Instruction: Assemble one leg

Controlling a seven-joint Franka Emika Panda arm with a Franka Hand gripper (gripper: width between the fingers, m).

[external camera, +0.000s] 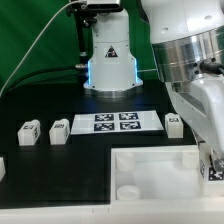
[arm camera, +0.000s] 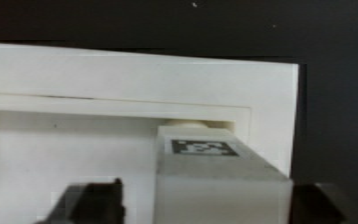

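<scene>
My gripper is open around one leg, a white block with a black-and-white tag on its face. The leg's round end sits at a corner hole of the large white panel, inside the raised rim. In the exterior view the gripper is low over the panel's corner at that view's right, and the leg's tag shows under the hand. Three more legs lie on the black table: two at that view's left and one beside the marker board.
The marker board lies flat in the middle of the table. The robot base stands behind it. The panel fills the front. Another white part shows at the exterior view's left edge.
</scene>
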